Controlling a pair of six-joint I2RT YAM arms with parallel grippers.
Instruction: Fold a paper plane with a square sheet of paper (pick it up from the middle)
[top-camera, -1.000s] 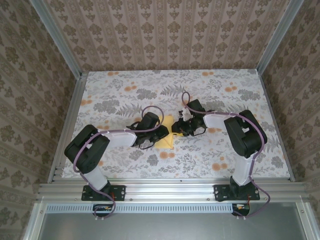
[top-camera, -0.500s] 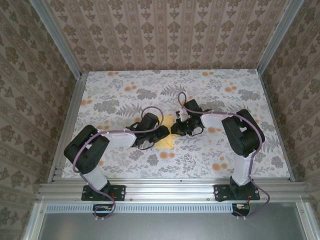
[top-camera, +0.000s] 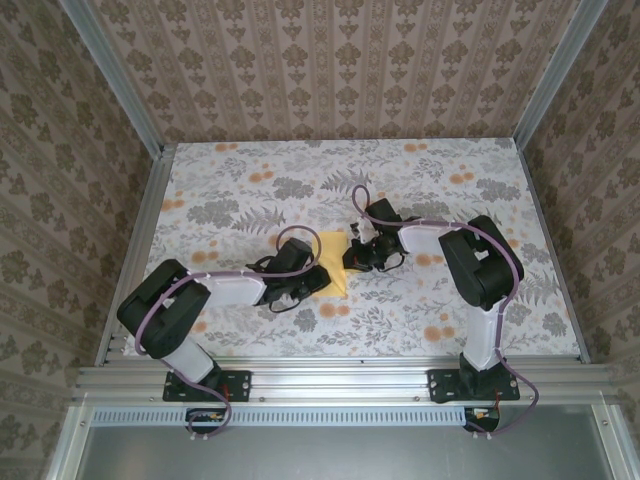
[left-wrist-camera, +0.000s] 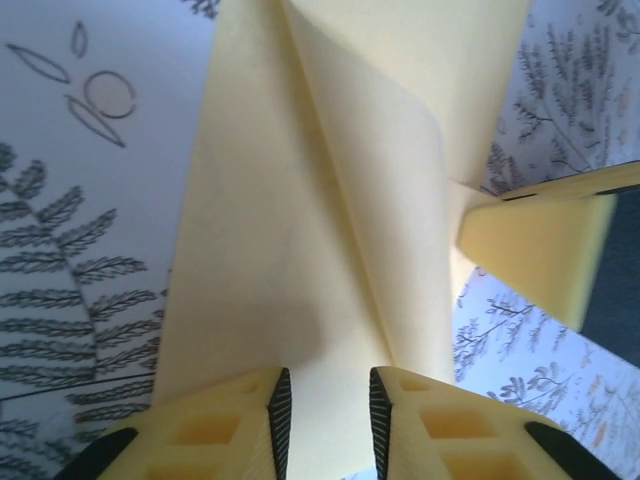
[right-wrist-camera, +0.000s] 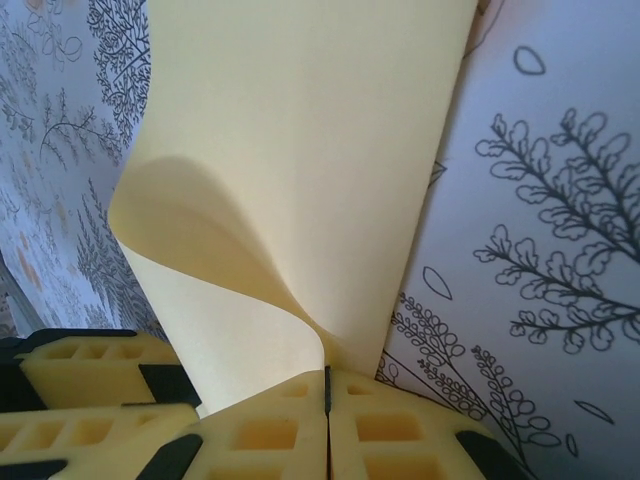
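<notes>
1. Right gripper (right-wrist-camera: 326, 385): fingers are pressed together, with the edge of the yellow sheet (right-wrist-camera: 300, 150) pinched and curled up off the floral table (right-wrist-camera: 540, 200).
2. Left gripper (left-wrist-camera: 325, 400): a narrow gap is seen between the fingers and the sheet's raised fold runs to the right finger. A grip cannot be confirmed.
3. The sheet is spread just ahead of both grippers.

the square sheet of paper (top-camera: 333, 262) is plain bright yellow; the table (top-camera: 440, 180) is white with grey leaf prints and small orange flowers; the walls (top-camera: 340, 70) carry beige-brown damask stripes; the arms (top-camera: 235, 288) are black and white, their cables (top-camera: 354, 198) purple
</notes>
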